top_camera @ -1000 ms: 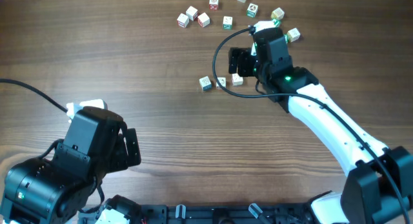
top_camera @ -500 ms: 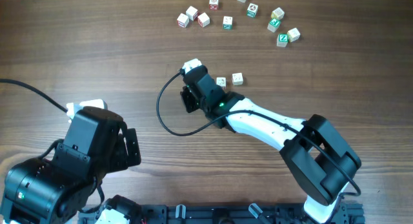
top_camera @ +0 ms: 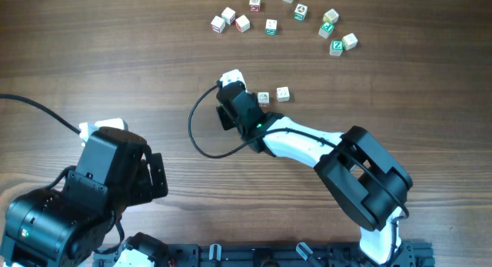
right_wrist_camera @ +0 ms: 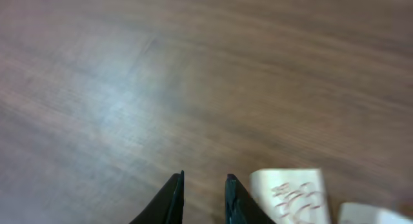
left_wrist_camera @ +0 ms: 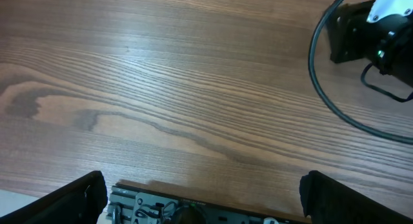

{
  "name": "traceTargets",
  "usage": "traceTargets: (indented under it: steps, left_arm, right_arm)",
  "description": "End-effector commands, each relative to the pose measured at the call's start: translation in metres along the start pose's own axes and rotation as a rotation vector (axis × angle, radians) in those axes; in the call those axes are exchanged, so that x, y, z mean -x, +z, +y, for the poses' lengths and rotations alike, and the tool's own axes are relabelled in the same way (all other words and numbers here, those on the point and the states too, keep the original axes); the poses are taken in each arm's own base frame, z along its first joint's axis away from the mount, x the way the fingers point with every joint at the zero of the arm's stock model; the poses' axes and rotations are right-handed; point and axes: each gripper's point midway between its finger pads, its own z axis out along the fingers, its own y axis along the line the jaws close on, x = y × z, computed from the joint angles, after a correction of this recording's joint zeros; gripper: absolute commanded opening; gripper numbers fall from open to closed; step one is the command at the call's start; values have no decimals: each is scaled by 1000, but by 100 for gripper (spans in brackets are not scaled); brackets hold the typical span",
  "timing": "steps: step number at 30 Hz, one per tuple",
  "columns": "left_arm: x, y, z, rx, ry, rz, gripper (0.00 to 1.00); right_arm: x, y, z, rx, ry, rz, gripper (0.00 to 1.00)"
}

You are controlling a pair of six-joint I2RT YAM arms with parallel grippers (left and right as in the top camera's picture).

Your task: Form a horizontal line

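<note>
Two tiny white letter cubes lie side by side near the table's middle, one (top_camera: 264, 98) beside my right gripper (top_camera: 227, 115) and one (top_camera: 283, 93) a small gap to its right. They do not touch, and no touching row of three shows. The right wrist view shows my right gripper (right_wrist_camera: 204, 182) with its jaws drawn close together and only bare wood between them. A red-printed cube (right_wrist_camera: 289, 195) sits just outside the right finger, and another white cube's edge (right_wrist_camera: 377, 213) shows at the bottom right. My left gripper (left_wrist_camera: 205, 197) is wide open and empty at the table's near edge.
Several loose letter cubes are scattered along the far edge, from one (top_camera: 218, 24) at the left to a pair (top_camera: 342, 44) at the right. The right arm's black cable (top_camera: 201, 140) loops over the wood. The left arm's body (top_camera: 84, 190) fills the near left corner.
My right arm swung from the far-right cubes to the left of the middle cubes, and its jaws closed from wide to narrow. The leftmost middle cube no longer shows overhead. The left arm stayed still.
</note>
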Motion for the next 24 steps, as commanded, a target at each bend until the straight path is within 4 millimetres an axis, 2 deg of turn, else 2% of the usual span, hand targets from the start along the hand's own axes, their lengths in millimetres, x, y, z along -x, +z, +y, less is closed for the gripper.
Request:
traceTargets:
  steps: [1, 8, 12, 14, 18, 24]
  left_arm:
    - [0, 0, 1, 3, 9, 0, 100]
    - [0, 0, 1, 3, 9, 0, 100]
    - [0, 0, 1, 3, 9, 0, 100]
    - [0, 0, 1, 3, 9, 0, 100]
    - [0, 0, 1, 3, 9, 0, 100]
    - [0, 0, 1, 3, 9, 0, 100]
  right_arm:
    - [1, 6, -22, -78, 17, -13, 22]
    - [3, 7, -28, -86, 28, -13, 22]
    - [2, 7, 2, 82, -26, 2, 18]
    - [-1, 7, 6, 111, -25, 18, 15]
    - [-14, 7, 4, 102, -32, 69, 5]
    - [-12, 8, -7, 41, -26, 58, 5]
